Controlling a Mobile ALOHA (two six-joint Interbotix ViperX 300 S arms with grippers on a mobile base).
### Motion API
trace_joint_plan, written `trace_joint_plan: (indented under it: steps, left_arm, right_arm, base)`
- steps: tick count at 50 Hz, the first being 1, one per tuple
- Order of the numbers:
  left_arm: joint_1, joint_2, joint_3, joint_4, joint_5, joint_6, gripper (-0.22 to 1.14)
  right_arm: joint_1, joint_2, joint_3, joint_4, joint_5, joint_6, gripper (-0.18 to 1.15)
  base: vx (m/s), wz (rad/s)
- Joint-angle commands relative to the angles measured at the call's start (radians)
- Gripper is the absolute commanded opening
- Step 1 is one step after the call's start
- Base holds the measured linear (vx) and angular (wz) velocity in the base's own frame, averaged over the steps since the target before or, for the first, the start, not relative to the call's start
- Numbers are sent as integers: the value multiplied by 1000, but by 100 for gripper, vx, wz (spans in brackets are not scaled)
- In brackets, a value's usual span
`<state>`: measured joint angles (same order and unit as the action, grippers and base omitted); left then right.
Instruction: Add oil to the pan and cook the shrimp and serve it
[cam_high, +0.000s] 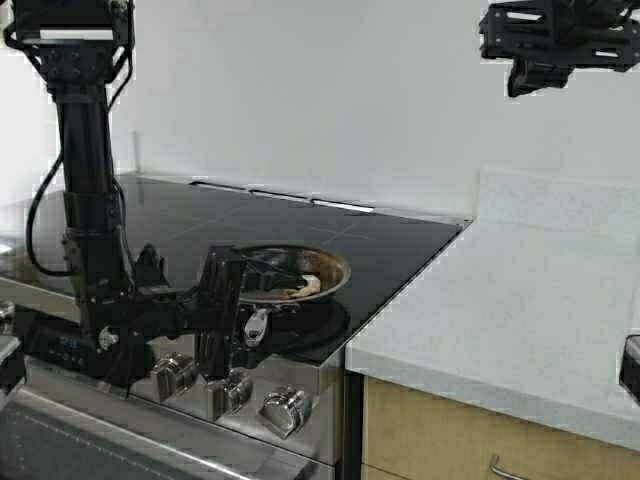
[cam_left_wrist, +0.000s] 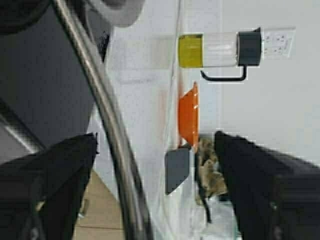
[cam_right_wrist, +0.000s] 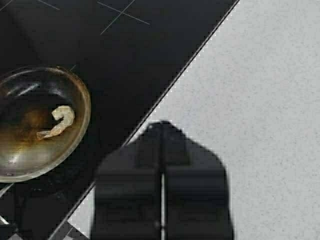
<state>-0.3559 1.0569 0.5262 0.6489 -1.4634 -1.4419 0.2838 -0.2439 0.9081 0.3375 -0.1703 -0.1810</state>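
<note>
With its fingers open by the pan (cam_high: 300, 272) rim at 7 o'clock, the left gripper (cam_high: 243, 305) hides the handle, while the right gripper (cam_high: 545, 50) hangs high above the worktop (cam_high: 520, 320), fingers together.

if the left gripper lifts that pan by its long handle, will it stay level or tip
Likely nose-heavy: the pan is wide and steel, and the handle by the left gripper is a long bar, so it may sag away from the grip. The shiny metal could slip between the fingers. The lone shrimp on the browned, glossy inside would probably slide if it tilts.
</note>
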Motion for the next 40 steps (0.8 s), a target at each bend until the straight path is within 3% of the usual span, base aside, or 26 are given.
trace_joint_plan:
  steps: [1,9,13,17,23,26,28,35,40]
  left_arm:
    - [-12,-12,-21,-2,-8,-31,101]
    - [-20,-5,-31,-2,-8,-66,98]
    - [-21,-6,-34,-2,-8,-94,85]
    - [-20,-6,-37,-6,-8,-121,63]
    - [-21,-6,-34,-41,-9,-141,9]
    - [-21,-11,-31,-60,-8,-147,-10]
    - [-21,-12,-31,-64,-9,-150,-11]
    - [-21,-31,-14,-63,-26,-158,7]
    - [-21,-49,5,-63,-52,-155,5]
  right_arm:
    - [2,-18,-15,-2,-5,0,8]
    - [2,-17,-15,-2,-5,0,8]
    - [2,-17,-15,-2,-5,0,8]
    - [2,-15,-15,-2,-6,0,8]
    - [2,-15,-15,-2,-5,0,8]
    - [2,-17,-15,-2,-5,0,8]
    - [2,-15,-15,-2,-5,0,8]
    - [2,-15,-15,-2,-5,0,8]
    - [2,-15,-15,-2,-5,2,8]
  base:
    - [0,0]
    - [0,0]
    - [0,0]
    - [0,0]
    - [0,0]
    - [0,0]
    - [0,0]
    - [0,0]
    - [0,0]
